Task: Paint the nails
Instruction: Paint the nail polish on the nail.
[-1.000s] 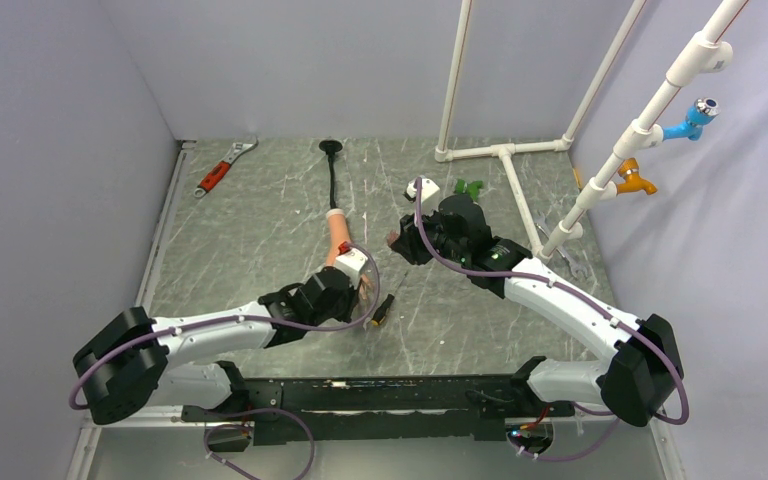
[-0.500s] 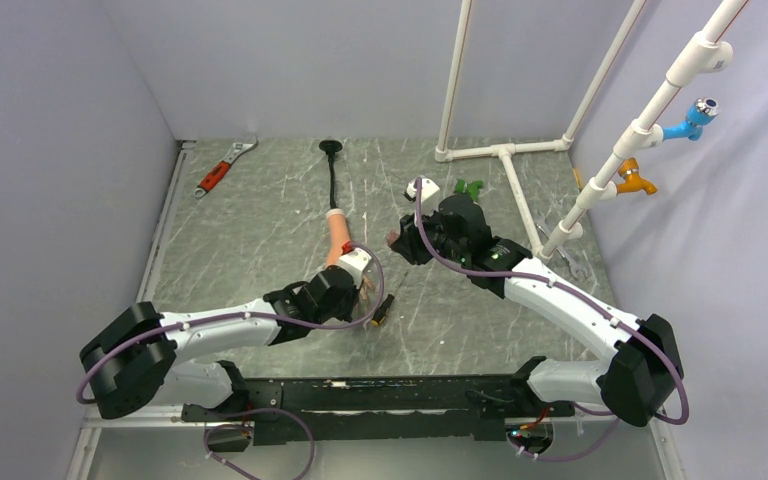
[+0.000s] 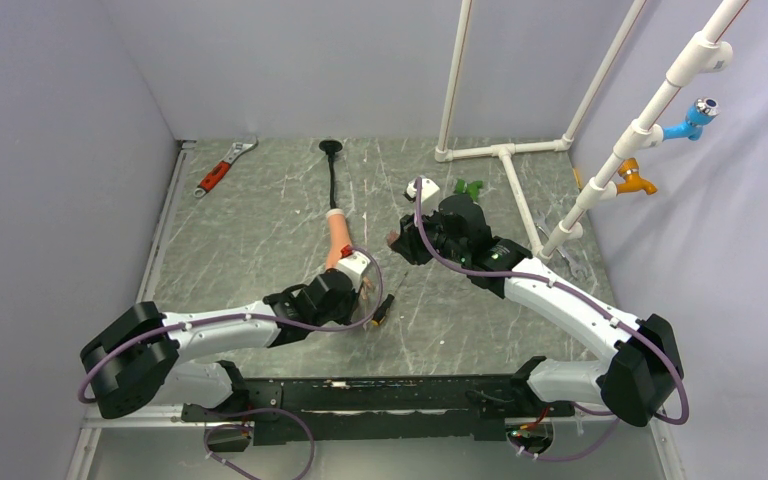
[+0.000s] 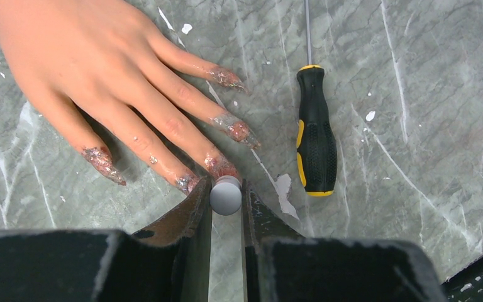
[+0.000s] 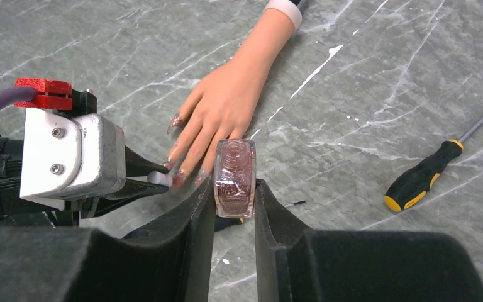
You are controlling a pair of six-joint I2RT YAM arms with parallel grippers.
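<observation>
The peach mannequin hand (image 4: 88,56) lies flat on the marbled table, fingers pointing toward me, with its black stalk (image 3: 334,180) behind it. Its nails (image 4: 239,131) carry patchy glittery reddish polish. My left gripper (image 4: 226,186) is shut on a small grey round brush cap (image 4: 226,197), which sits against a fingertip nail (image 4: 220,167). In the top view this gripper (image 3: 365,292) is over the fingertips. My right gripper (image 5: 234,192) is shut on a glass bottle of reddish glitter polish (image 5: 234,167), held above the table to the right of the hand (image 5: 226,100).
A black-and-yellow screwdriver (image 4: 315,145) lies just right of the fingers, also in the right wrist view (image 5: 418,179). A red-handled wrench (image 3: 218,172) lies at back left. A white pipe frame (image 3: 505,155), a green part (image 3: 469,187) and small spanners (image 3: 560,255) are at back right.
My left gripper has shifted very slightly at the fingertips. The right arm and bottle have not moved.
</observation>
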